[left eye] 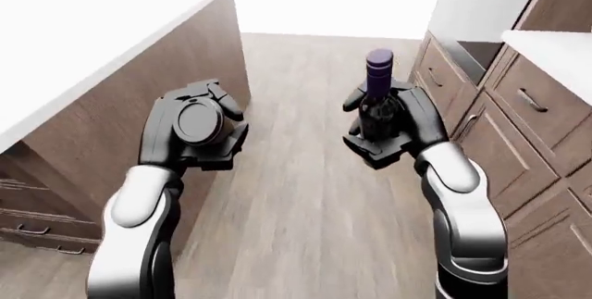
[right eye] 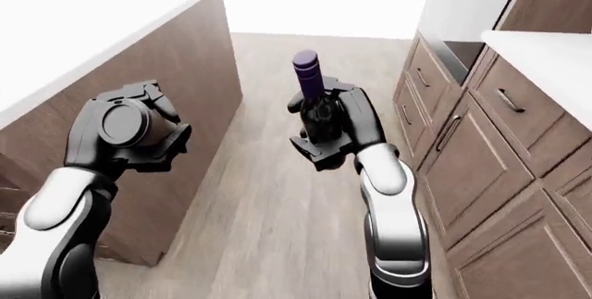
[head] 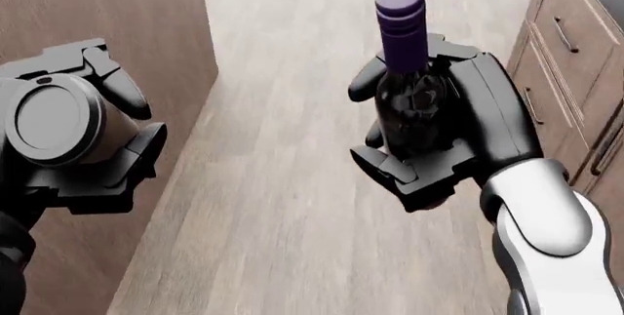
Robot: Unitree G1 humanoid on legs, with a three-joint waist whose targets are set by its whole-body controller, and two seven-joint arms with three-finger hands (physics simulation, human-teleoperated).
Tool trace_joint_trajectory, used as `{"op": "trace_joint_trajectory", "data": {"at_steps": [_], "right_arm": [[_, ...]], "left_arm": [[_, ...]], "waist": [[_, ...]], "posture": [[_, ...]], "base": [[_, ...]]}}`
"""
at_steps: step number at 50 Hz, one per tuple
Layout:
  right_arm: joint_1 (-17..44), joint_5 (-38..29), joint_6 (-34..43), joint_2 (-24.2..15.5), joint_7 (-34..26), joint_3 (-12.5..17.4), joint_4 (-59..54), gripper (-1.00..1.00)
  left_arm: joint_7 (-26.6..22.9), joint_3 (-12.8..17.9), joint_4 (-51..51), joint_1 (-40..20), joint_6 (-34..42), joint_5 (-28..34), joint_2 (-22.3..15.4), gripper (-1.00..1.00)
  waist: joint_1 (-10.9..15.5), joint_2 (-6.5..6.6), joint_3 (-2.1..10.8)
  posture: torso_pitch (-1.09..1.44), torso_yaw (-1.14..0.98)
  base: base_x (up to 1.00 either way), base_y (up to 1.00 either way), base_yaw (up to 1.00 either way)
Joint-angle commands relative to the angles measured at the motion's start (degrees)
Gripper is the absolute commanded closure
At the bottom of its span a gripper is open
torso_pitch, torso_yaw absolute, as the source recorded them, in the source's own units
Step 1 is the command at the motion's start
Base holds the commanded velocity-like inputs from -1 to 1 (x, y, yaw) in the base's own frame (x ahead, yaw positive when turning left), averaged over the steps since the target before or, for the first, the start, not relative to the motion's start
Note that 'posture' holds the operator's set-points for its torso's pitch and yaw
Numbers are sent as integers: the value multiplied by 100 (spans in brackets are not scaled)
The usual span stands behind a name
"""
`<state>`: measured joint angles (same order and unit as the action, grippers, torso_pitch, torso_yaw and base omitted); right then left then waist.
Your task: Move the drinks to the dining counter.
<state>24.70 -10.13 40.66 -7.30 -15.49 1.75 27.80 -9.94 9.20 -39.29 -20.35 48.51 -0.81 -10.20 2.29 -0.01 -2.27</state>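
Observation:
A dark wine bottle (head: pixel 410 88) with a purple capsule stands upright in my right hand (head: pixel 439 132), whose black fingers close round its body. At the left of the head view my left hand (head: pixel 73 139) is shut on a brown cup with a grey lid (head: pixel 53 121), the lid facing the camera. Both hands are held up over the wooden floor (left eye: pixel 305 195). A white-topped counter (left eye: pixel 83 28) with a brown side panel rises at the left of the left-eye view, just beside the cup.
Brown cabinets with drawers and dark handles (left eye: pixel 518 118) under a white worktop (left eye: pixel 560 45) line the right side. A dark appliance front (right eye: pixel 458 52) sits at the far end of that row. A wooden-floor aisle runs between the two counters.

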Motion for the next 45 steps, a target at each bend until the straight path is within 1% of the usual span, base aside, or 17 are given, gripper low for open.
{"op": "trace_joint_trajectory", "data": {"at_steps": [1,4,6,7,9,12,18,20,21,22,24,30,33,34,35,37,45], "right_arm": [[261,-56,-350,-67,162,220,382,100],[298,-53,-344,-69,155,215,363,100],[277,-64,-360,-64,163,210,362,100],[260,-60,-361,-60,165,218,378,100],[252,-67,-360,-59,167,215,386,100],[223,-73,-388,-51,175,213,376,100],[141,-77,-422,-35,203,224,407,100],[125,-80,-413,-31,200,215,430,100],[119,-91,-400,-36,199,213,443,100],[112,-90,-397,-35,196,214,456,100],[90,-91,-408,-27,197,208,461,100],[96,-96,-439,-22,209,210,418,100],[125,-101,-403,-34,195,210,428,100],[178,-98,-382,-44,184,214,409,100],[184,-97,-389,-45,183,213,396,100],[185,-97,-395,-44,175,210,383,100],[203,-96,-419,-53,170,217,343,100]], "left_arm": [[12,-65,-161,-164,-234,-35,0,78],[34,-93,-145,-190,-235,-20,20,79],[19,-91,-155,-147,-263,-15,18,78],[14,-76,-158,-146,-261,-17,16,79],[8,-65,-165,-136,-267,-18,13,78],[-11,-49,-178,-85,-296,-21,13,78],[-44,-10,-225,-39,-284,-44,-2,78],[-34,-23,-213,-41,-290,-32,2,79],[-29,-31,-214,-46,-286,-23,3,78],[-22,-44,-212,-55,-284,-13,5,78],[-12,-70,-202,-57,-292,3,19,78],[-20,-67,-215,-44,-290,18,39,78],[-31,-42,-225,-63,-269,10,23,78],[-34,-34,-216,-82,-267,2,16,78],[-41,-22,-222,-83,-260,-9,11,79],[-61,11,-241,-78,-243,-36,-6,78],[-12,-75,-131,-96,-349,4,17,78]], "waist": [[-58,11,112],[-85,-278,48],[-156,-664,185],[-167,-343,78],[-127,-458,123],[-128,-294,144],[-213,271,119],[-222,637,336],[-139,443,163],[-122,479,163],[-46,312,235],[-77,-153,61],[-154,-655,179],[-168,-342,96],[-125,-452,104],[-122,-412,152],[-208,252,119]], "posture": [[0,0],[0,0],[0,0],[0,0],[0,0],[0,0],[0,0],[0,0],[0,0],[0,0],[0,0],[0,0],[0,0],[0,0],[0,0],[0,0],[0,0]], "base": [[3,0,79],[3,0,79],[4,0,79],[3,0,79],[3,0,79],[4,0,79],[3,0,79],[3,0,79],[3,0,79],[2,0,80],[3,0,79],[3,0,79],[3,0,79],[3,0,78],[4,0,79],[4,0,79],[3,0,79]]}}
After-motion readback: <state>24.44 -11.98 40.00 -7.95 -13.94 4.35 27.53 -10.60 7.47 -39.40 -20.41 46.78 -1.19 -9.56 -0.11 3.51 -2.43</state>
